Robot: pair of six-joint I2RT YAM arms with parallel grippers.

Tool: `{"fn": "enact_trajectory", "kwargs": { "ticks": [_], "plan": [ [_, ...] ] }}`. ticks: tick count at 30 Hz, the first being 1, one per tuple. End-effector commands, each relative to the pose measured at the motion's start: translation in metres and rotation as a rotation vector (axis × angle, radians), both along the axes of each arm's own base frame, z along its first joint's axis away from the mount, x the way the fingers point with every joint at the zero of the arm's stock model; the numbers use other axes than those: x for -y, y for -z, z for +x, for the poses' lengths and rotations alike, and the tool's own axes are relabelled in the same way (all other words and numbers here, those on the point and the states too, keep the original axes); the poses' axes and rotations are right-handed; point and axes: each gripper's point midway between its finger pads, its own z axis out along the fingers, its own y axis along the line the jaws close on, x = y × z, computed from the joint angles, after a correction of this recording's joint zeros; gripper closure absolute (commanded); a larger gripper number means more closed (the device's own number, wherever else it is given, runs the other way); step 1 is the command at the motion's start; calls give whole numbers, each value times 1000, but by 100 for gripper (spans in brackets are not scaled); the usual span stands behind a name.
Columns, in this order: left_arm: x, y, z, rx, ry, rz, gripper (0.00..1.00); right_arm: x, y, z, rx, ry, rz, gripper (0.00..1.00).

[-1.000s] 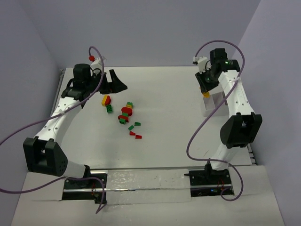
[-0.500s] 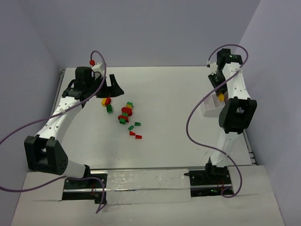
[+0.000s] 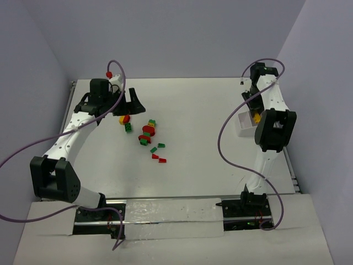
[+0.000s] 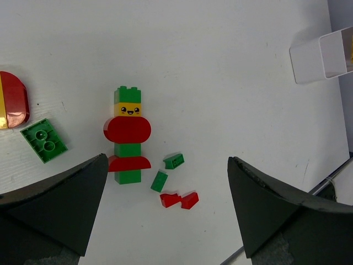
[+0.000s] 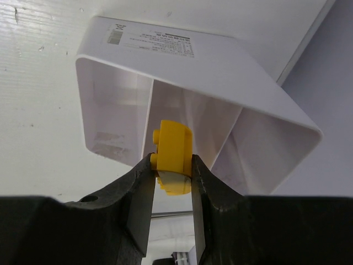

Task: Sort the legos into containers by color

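My right end effector (image 5: 172, 165) is pinching a yellow brick (image 5: 172, 146) between its two black fingers, studs pointing left in the wrist view. The brick hangs at the mouth of the white tray (image 5: 220, 72), in line with the middle one of its compartments; I cannot tell whether it has crossed the rim. From the top camera the tray sits at the far right of the worktop (image 3: 193, 105), with the right arm reaching over it. My left end effector (image 3: 129, 101) is spread wide and holds nothing, hovering above the loose legos on the left half of the worktop, well apart from the tray. Through its wrist camera I see a stacked figure (image 4: 127, 135) lying flat: a green brick on top, a yellow brick with a smiling face, a red rounded piece, green, another red rounded piece, and green at the bottom. To its left lies an upside-down green brick (image 4: 44, 141), and at the frame's left edge a rounded red and yellow piece (image 4: 12, 99), partly cut off. Just right of the figure's base lie two small green bricks (image 4: 174, 160), near each other, and below them two small red bricks (image 4: 180, 200) touching side by side.
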Motion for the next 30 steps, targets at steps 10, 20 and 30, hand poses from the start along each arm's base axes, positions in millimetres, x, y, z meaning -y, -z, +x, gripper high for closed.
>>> {"fn": "enact_trajectory", "kwargs": {
  "ticks": [10, 20, 30],
  "plan": [
    [-1, -17, 10, 45, -5, 13, 1, 11, -1, 11, 29, 20, -39, 46],
    [-26, -19, 13, 110, -51, 151, 1, -9, -66, 11, 193, -21, 47, 32],
    [-121, 43, 53, 83, -187, 612, 15, -88, -118, 13, 429, -168, 293, 9]
  ]
}}
